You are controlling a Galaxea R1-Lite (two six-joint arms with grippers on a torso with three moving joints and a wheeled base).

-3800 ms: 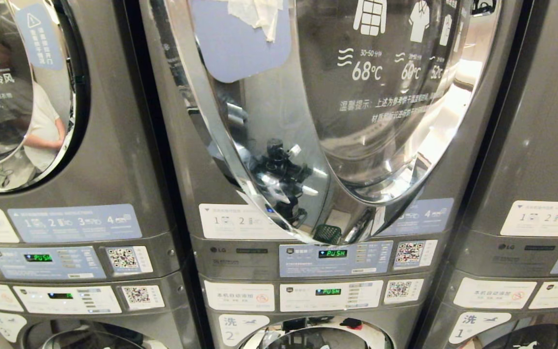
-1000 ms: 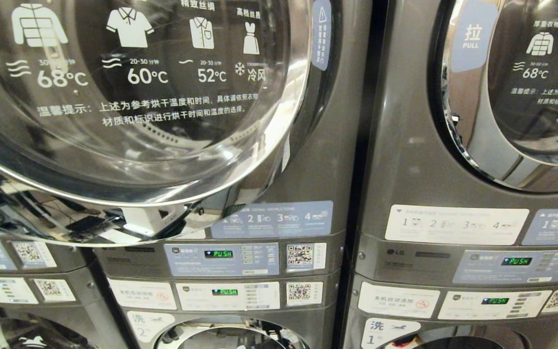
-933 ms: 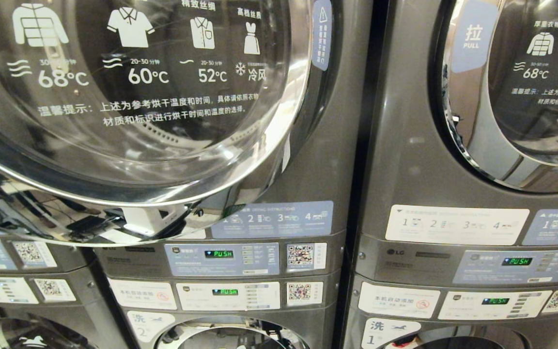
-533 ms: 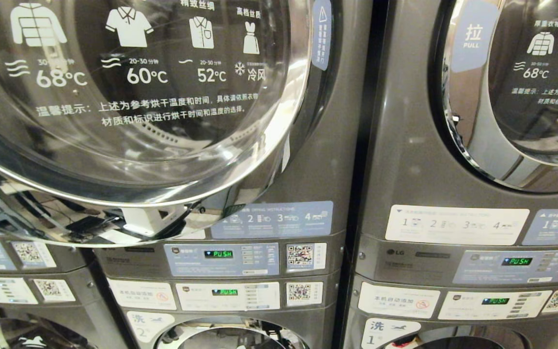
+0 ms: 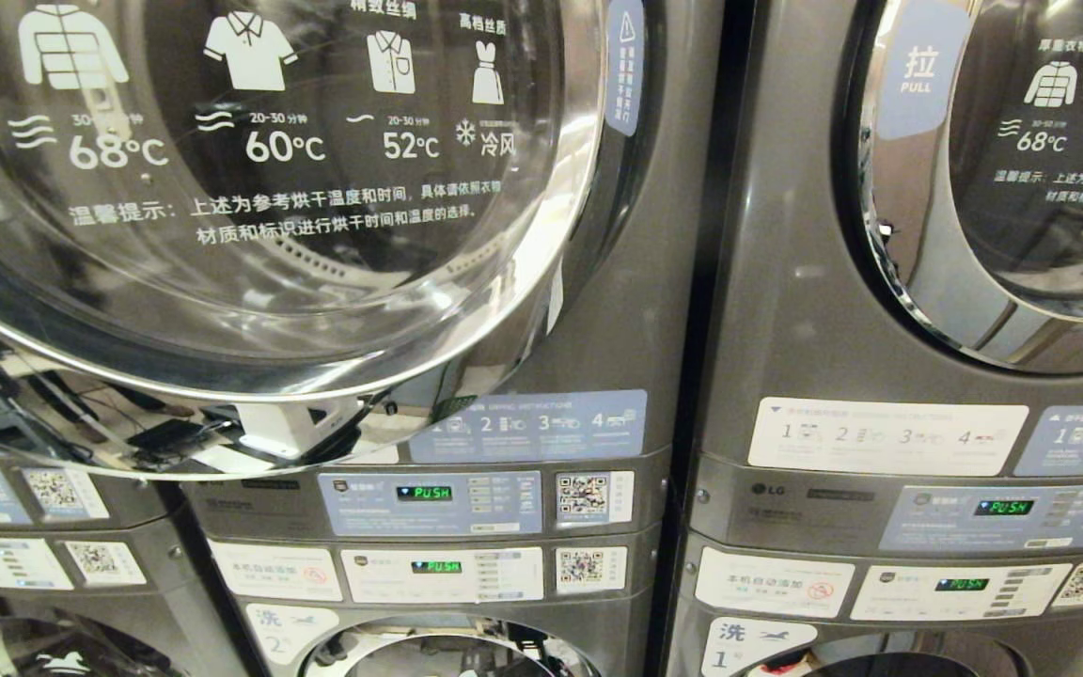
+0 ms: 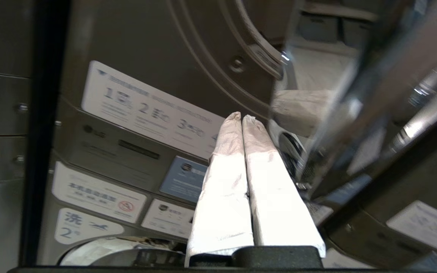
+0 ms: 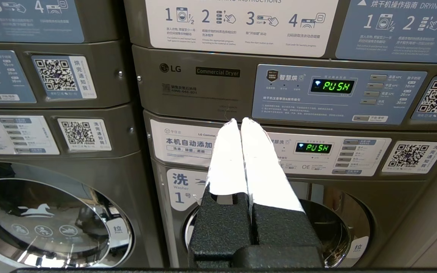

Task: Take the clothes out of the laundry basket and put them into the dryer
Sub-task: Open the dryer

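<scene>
Dryer door [image 5: 250, 216] hangs swung open before the gray machines. Left gripper [image 6: 241, 117] sits just under its shiny rim, fingers pressed together, holding nothing. Right gripper [image 7: 240, 121] points at a control panel [image 7: 338, 93], fingers clenched, empty.

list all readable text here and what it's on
"68°C", "60°C", "52°C": open dryer door
"PULL": blue tag on the right dryer's door
"PUSH": green display
"LG", "Commercial Dryer": dryer panel
"Washer", "1": washer label
QR codes' side text and the fine print: too small to read
</scene>
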